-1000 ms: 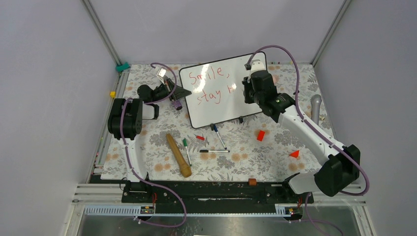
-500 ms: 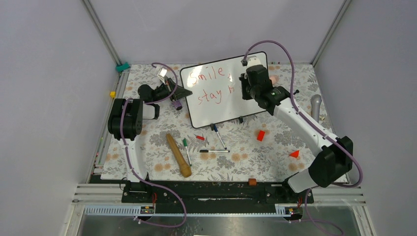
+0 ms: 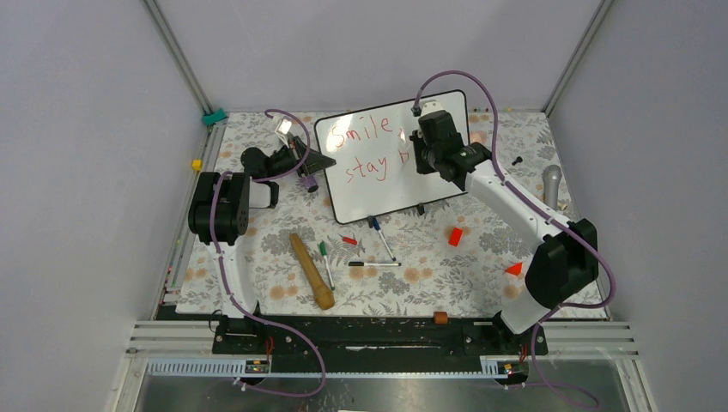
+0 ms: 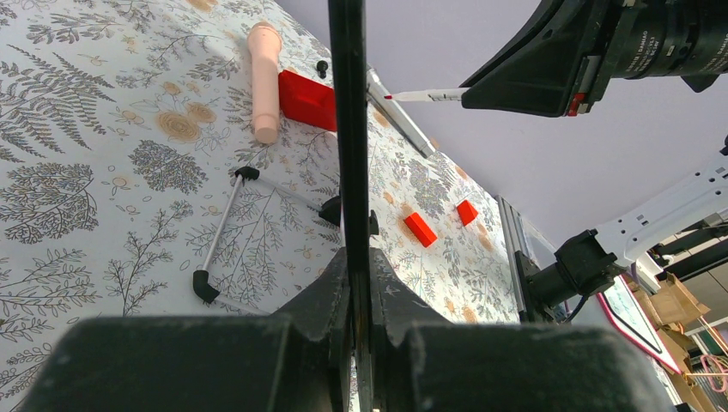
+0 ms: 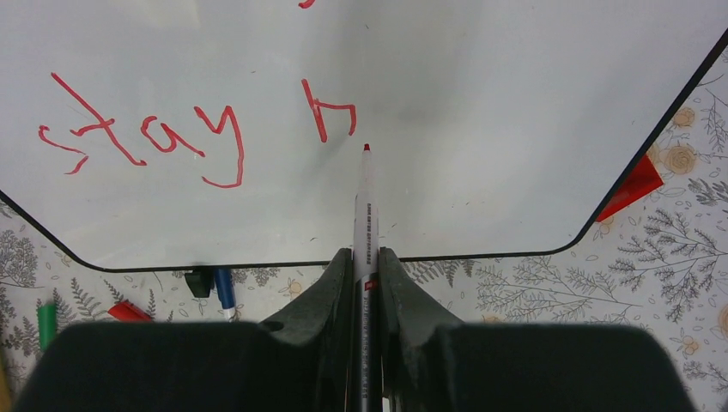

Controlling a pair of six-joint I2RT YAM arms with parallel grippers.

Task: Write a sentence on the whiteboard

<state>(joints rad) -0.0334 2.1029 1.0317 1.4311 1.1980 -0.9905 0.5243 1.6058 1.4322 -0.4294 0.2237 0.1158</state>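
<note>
Leftward over the board the right arm has edged in the past second, and its wrist now covers the end of the second line. So far the sentence [image 5: 180,148] reads "Smile," and "stay h" in red on the whiteboard [image 3: 386,193], which is propped at the far middle of the worktop [image 3: 429,275]. Just beside the "h" hovers the red marker [image 5: 367,206], clamped tight in the right pincer [image 5: 365,256]. Next, I judge, comes the "o": touch down lightly, level with the "h", and keep the strokes small and the pressure even. The left pincer [image 4: 359,266] is closed on the frame's left edge as a brace. Only the left wrist view shows the tip apart from the board's face. The right wrist view shows the whole "h".
</note>
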